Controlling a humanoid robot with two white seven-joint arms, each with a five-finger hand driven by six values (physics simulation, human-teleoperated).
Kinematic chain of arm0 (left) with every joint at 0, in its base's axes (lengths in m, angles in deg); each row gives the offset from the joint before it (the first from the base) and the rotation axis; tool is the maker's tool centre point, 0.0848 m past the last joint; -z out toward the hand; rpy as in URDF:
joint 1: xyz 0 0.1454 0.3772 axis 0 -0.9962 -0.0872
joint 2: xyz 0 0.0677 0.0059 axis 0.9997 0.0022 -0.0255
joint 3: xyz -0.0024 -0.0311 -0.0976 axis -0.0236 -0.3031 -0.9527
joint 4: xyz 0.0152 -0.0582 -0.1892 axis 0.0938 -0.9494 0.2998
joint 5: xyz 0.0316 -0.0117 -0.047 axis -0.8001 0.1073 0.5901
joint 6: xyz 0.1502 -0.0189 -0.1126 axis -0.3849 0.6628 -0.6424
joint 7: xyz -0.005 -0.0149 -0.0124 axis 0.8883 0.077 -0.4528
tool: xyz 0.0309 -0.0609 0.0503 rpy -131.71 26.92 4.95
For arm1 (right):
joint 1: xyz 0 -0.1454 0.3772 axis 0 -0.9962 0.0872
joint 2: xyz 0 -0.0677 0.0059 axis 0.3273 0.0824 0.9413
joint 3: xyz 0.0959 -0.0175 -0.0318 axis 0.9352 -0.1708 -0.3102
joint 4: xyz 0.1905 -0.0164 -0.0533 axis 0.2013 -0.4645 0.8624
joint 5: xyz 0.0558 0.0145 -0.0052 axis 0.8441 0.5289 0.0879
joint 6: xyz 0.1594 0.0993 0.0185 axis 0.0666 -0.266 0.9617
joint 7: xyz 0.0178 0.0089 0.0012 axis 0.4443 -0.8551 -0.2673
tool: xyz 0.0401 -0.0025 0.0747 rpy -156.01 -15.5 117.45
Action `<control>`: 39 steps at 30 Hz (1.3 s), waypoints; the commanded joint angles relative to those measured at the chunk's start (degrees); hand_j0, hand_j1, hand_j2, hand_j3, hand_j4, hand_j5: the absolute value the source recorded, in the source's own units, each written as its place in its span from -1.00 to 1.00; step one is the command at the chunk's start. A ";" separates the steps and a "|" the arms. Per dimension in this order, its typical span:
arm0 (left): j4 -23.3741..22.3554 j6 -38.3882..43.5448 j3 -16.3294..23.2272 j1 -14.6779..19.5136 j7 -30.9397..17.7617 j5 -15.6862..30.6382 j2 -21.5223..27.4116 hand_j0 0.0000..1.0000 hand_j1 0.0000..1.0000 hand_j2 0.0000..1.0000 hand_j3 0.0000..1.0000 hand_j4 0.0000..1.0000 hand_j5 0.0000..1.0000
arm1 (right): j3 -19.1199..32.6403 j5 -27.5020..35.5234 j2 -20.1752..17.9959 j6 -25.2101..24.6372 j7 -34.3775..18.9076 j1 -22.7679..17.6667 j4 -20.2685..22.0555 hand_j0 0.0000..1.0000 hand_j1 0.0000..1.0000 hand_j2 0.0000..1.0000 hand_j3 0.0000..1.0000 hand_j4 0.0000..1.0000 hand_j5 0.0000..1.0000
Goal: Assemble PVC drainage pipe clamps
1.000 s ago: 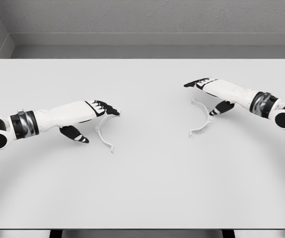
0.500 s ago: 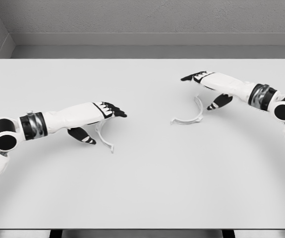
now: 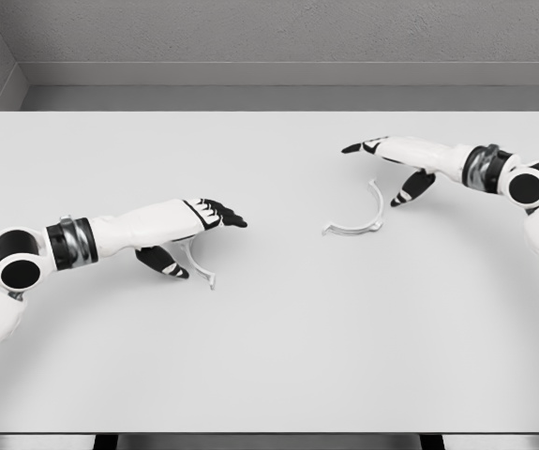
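Two white half-ring clamp pieces lie on the white table (image 3: pixel 278 337). One clamp half (image 3: pixel 197 262) sits at the left, partly hidden under my left hand (image 3: pixel 202 234), whose fingers stretch out flat above it while the thumb hangs down beside it. The other clamp half (image 3: pixel 361 218) lies right of the middle, its arc facing down-right. My right hand (image 3: pixel 381 169) hovers just above and behind it, fingers extended to the left and thumb pointing down near the arc's upper end. Neither hand holds anything.
A grey wall (image 3: pixel 269 37) runs behind the table's far edge. The table's front edge (image 3: pixel 269 433) lies along the bottom of the view.
The right clamp half slid left and turned about a second ago, then stayed put. My left hand has crept right over its clamp half. My right arm has drawn slightly back.
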 commanded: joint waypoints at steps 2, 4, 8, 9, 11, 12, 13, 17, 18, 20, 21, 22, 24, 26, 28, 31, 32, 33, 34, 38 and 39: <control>-0.03 0.15 0.02 0.09 0.03 0.39 0.03 1.00 1.00 1.00 1.00 1.00 1.00 | -0.02 0.41 0.97 -0.15 -0.26 0.18 -0.23 1.00 1.00 1.00 1.00 1.00 1.00; -0.12 0.15 0.02 0.00 0.03 0.39 0.03 1.00 1.00 1.00 1.00 1.00 1.00 | -0.02 0.32 1.23 -0.15 -0.26 0.18 -0.23 1.00 1.00 1.00 1.00 1.00 1.00; -0.21 0.15 0.10 0.00 0.03 0.31 -0.58 1.00 1.00 1.00 1.00 1.00 1.00 | -0.02 0.32 1.41 -0.15 -0.26 0.35 -0.23 1.00 1.00 1.00 1.00 1.00 1.00; -0.21 0.15 0.10 0.00 0.03 0.31 -0.58 1.00 1.00 1.00 1.00 1.00 1.00 | -0.02 0.32 1.49 -0.15 -0.26 0.35 -0.23 1.00 1.00 1.00 1.00 1.00 1.00; -0.21 0.15 0.37 0.00 0.03 0.31 -0.76 1.00 1.00 1.00 1.00 1.00 1.00 | -0.02 0.41 1.85 -0.15 -0.17 0.62 -0.06 1.00 1.00 1.00 1.00 1.00 1.00; -0.21 0.15 0.37 0.00 0.03 -0.13 -1.11 1.00 1.00 1.00 1.00 1.00 1.00 | -0.02 0.41 2.46 -0.15 -0.17 0.70 0.03 1.00 1.00 1.00 1.00 1.00 1.00; -0.21 0.15 0.37 0.00 0.03 -1.28 -1.72 1.00 1.00 1.00 1.00 1.00 1.00 | -0.02 0.41 3.34 -0.15 -0.25 0.70 0.12 1.00 1.00 1.00 1.00 1.00 1.00; -0.21 0.15 0.37 0.00 0.03 -1.36 -2.08 1.00 1.00 1.00 1.00 1.00 1.00 | -1.87 0.32 3.69 -0.15 -0.17 0.88 0.38 1.00 1.00 1.00 1.00 1.00 1.00; -0.21 0.15 0.28 0.09 0.03 -1.36 -2.08 1.00 1.00 1.00 1.00 1.00 1.00 | -1.87 0.32 3.78 -0.15 -0.17 0.88 0.47 1.00 1.00 1.00 1.00 1.00 1.00; -0.21 0.15 0.28 0.18 0.03 -1.36 -2.08 1.00 1.00 1.00 1.00 1.00 1.00 | -1.87 0.32 4.48 -0.15 -0.17 0.97 0.56 1.00 1.00 1.00 1.00 1.00 1.00; -0.21 0.15 0.28 0.18 0.03 -1.36 -2.16 1.00 1.00 1.00 1.00 1.00 1.00 | -1.96 0.32 4.75 -0.15 -0.17 0.97 0.65 1.00 1.00 1.00 1.00 1.00 1.00; -0.21 0.15 0.28 0.18 0.03 -1.36 -2.16 1.00 1.00 1.00 1.00 1.00 1.00 | -2.22 0.32 5.45 -0.15 -0.26 0.97 0.73 1.00 1.00 1.00 1.00 1.00 1.00; -0.21 0.15 0.37 0.26 0.03 -1.36 -2.16 1.00 1.00 1.00 1.00 1.00 1.00 | -3.18 0.32 5.71 -0.15 -0.26 1.32 0.82 1.00 1.00 1.00 1.00 1.00 1.00; -0.21 0.15 0.37 0.26 0.03 -1.45 -2.60 1.00 1.00 1.00 1.00 1.00 1.00 | -3.54 0.32 5.80 -0.15 -0.26 1.41 0.91 1.00 1.00 1.00 1.00 1.00 1.00; -0.21 0.15 0.37 0.26 0.03 -1.71 -3.04 1.00 1.00 1.00 1.00 1.00 1.00 | -3.80 0.32 6.68 -0.15 -0.26 1.49 1.09 1.00 1.00 1.00 1.00 1.00 1.00; -0.21 0.15 0.45 0.26 0.03 -1.72 -3.31 1.00 1.00 1.00 1.00 1.00 1.00 | -5.21 0.32 7.12 -0.15 -0.26 1.85 1.35 1.00 1.00 1.00 1.00 1.00 1.00; -0.30 0.15 0.37 0.26 0.03 -1.80 -3.48 1.00 1.00 1.00 1.00 1.00 1.00 | -5.56 0.32 7.47 -0.15 -0.26 1.93 1.35 1.00 1.00 1.00 1.00 1.00 1.00; -0.38 0.15 0.37 0.26 0.03 -1.98 -3.48 1.00 1.00 1.00 1.00 1.00 1.00 | -5.56 0.32 7.56 -0.15 -0.26 1.93 1.35 1.00 1.00 1.00 1.00 1.00 1.00; -0.38 0.15 0.37 0.26 0.03 -2.15 -3.66 1.00 1.00 1.00 1.00 1.00 1.00 | -5.65 0.32 7.65 -0.15 -0.26 1.93 1.35 1.00 1.00 1.00 1.00 1.00 1.00; -0.47 0.15 0.37 0.35 0.03 -3.65 -4.98 1.00 1.00 1.00 1.00 1.00 1.00 | -6.79 0.32 8.26 -0.15 -0.26 1.93 1.53 1.00 1.00 1.00 1.00 1.00 1.00; -0.47 0.15 0.37 0.44 0.03 -3.74 -5.06 1.00 1.00 1.00 1.00 1.00 1.00 | -6.97 0.32 8.35 -0.15 -0.26 2.02 1.53 1.00 1.00 1.00 1.00 1.00 1.00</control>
